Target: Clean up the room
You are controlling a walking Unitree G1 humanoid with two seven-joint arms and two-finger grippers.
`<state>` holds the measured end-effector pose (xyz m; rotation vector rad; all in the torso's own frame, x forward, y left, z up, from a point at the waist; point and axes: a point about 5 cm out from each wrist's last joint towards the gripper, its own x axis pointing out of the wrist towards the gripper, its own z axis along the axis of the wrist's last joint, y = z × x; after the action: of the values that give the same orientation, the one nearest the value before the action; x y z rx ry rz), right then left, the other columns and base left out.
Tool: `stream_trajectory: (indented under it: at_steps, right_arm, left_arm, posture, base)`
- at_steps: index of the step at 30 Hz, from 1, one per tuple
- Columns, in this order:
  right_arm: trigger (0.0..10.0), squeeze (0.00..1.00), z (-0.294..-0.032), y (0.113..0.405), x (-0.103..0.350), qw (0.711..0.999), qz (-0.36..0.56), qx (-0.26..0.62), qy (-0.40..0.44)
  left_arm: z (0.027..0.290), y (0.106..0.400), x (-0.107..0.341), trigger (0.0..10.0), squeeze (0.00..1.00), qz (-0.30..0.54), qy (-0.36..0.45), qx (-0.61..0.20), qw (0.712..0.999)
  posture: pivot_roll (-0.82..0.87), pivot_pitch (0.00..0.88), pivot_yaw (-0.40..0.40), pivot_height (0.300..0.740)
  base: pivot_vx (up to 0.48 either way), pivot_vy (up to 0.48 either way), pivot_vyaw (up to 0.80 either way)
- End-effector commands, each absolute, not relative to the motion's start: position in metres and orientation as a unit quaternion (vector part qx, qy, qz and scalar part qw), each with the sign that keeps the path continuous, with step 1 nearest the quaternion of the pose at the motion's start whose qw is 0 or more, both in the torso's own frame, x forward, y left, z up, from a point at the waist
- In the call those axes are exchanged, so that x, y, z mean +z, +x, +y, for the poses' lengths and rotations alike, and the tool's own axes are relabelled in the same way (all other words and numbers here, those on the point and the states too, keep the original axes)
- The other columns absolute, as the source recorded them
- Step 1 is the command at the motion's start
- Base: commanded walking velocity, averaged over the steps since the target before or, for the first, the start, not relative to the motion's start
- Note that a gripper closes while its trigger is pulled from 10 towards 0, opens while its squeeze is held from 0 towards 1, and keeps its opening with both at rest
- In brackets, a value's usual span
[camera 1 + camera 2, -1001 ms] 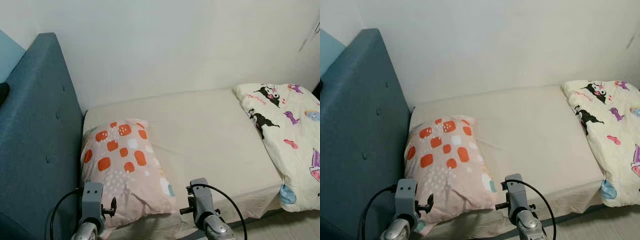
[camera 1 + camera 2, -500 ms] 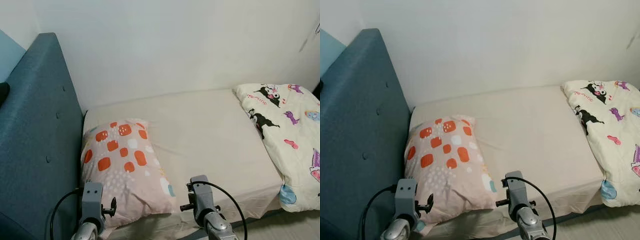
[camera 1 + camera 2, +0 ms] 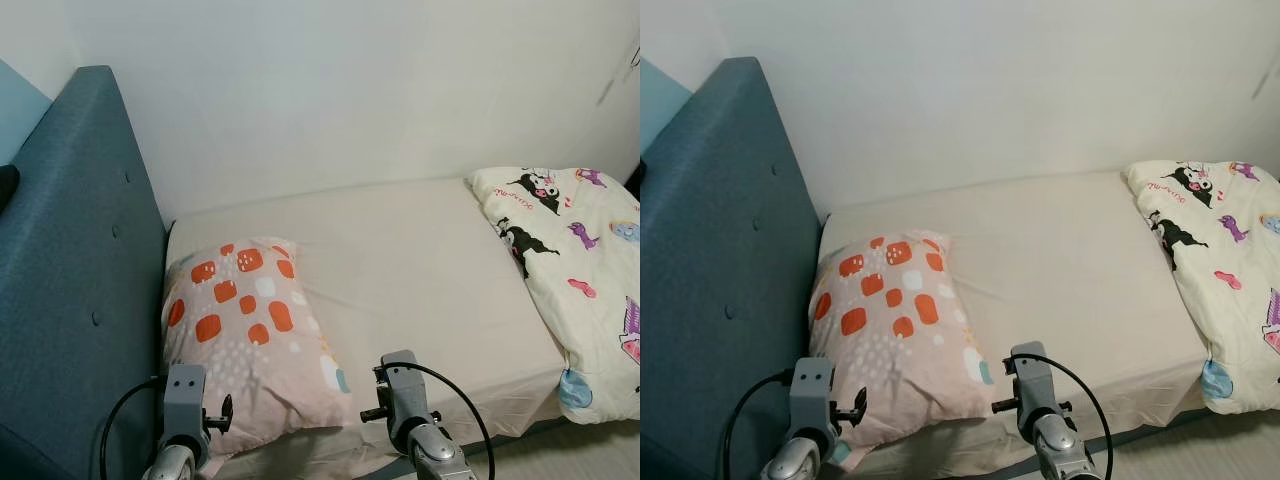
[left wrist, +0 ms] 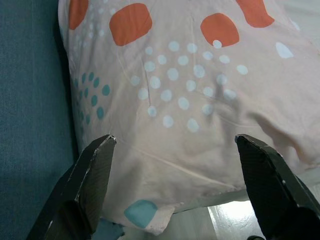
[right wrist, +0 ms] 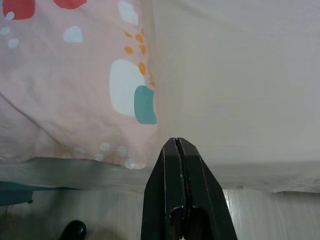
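Pillow (image 3: 250,335) lies at lower left of the head views, on the bed (image 3: 430,270) against the blue headboard (image 3: 70,280); position unchanged from a second ago. Cartoon-print quilt (image 3: 580,270) is bunched at the right edge, also unchanged. Left claw (image 4: 175,150): fingers spread wide, empty, hovering over the pillow's near corner, same as before. Right claw (image 5: 177,150): fingers pressed together, holding nothing, above the bed's front edge just beside the pillow. The right wrist (image 3: 405,410) sits marginally higher in frame than a second ago.
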<state>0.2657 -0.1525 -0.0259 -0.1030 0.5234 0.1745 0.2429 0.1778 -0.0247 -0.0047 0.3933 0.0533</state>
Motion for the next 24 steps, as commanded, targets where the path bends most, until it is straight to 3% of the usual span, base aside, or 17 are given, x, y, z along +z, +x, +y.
stream_trajectory:
  at_steps: [1,10,24]
  right_arm:
    - [10.0,0.0,-0.1532,0.2641,-0.0273,0.96,0.26,0.086,-0.052]
    - [10.0,0.0,-0.1533,0.2642,-0.0273,0.96,0.261,0.088,-0.055]
    - [10.0,0.0,-0.1517,0.2645,-0.0269,0.959,0.26,0.093,-0.058]
  left_arm:
    - [0.1798,0.239,-0.0274,10.0,0.0,0.201,0.003,0.027,0.979]
    - [0.1796,0.2389,-0.0275,10.0,0.0,0.201,0.003,0.028,0.979]
    - [0.1796,0.2388,-0.0275,10.0,0.0,0.2,0.003,0.029,0.979]
  posture:
    - [0.04,0.069,-0.055,0.726]
    - [0.04,0.072,-0.054,0.726]
    - [0.03,0.078,-0.054,0.726]
  base:
    - [0.0,0.0,0.0]
    - [0.0,0.0,0.0]
    - [0.0,0.0,0.7]
